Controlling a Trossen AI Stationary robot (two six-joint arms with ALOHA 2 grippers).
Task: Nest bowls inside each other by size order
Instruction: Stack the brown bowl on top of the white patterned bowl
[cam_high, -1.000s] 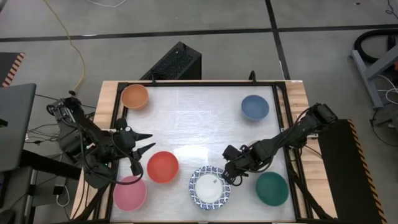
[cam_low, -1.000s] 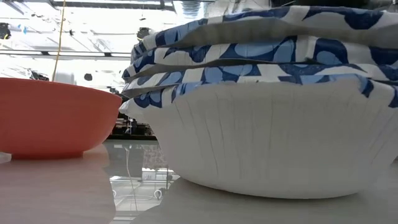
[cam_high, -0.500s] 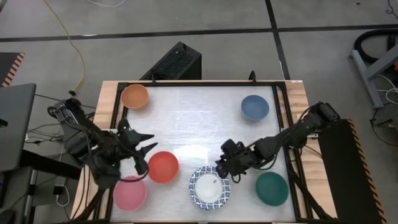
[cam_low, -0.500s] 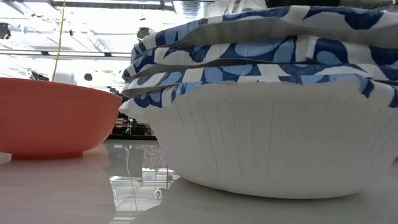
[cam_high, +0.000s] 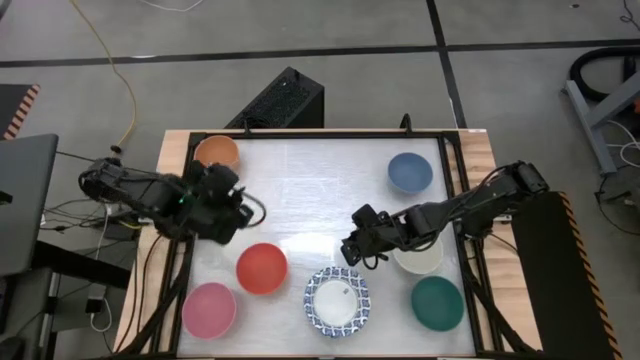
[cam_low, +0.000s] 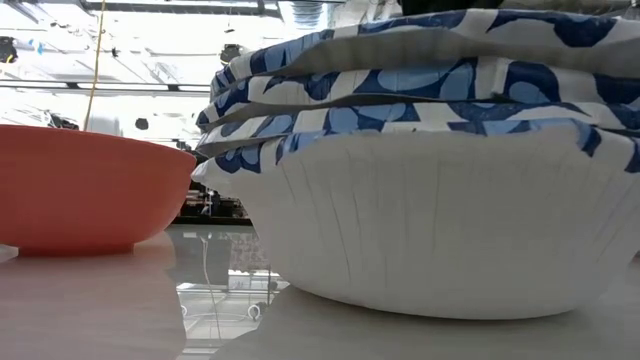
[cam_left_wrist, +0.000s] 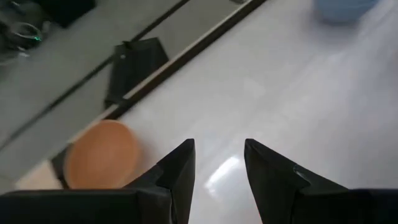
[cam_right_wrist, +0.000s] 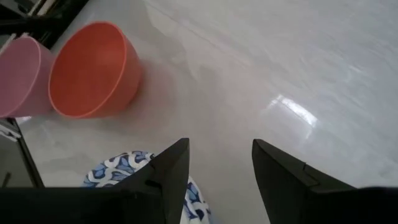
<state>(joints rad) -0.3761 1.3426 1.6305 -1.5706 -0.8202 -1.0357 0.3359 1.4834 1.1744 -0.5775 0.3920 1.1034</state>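
A stack of white bowls with blue patterned rims (cam_high: 337, 301) stands at the table's front middle and fills the low view (cam_low: 440, 170). Around it stand a red bowl (cam_high: 262, 268), a pink bowl (cam_high: 209, 309), a teal bowl (cam_high: 437, 303) and a cream bowl (cam_high: 420, 260) partly under the right arm. An orange bowl (cam_high: 216, 152) and a blue bowl (cam_high: 410, 172) stand at the back. My right gripper (cam_high: 349, 248) is open and empty, above the table just behind the stack. My left gripper (cam_high: 252, 209) is open and empty, between the orange and red bowls.
A dark frame rail (cam_high: 300, 134) runs around the white table top. A black box (cam_high: 285, 98) sits on the floor behind the table. The right wrist view shows the red bowl (cam_right_wrist: 93, 68) and the pink bowl (cam_right_wrist: 22, 78) ahead of the fingers.
My left arm has swung back from the pink and red bowls toward the orange bowl. My right gripper has moved left and back off the stack, uncovering the cream bowl.
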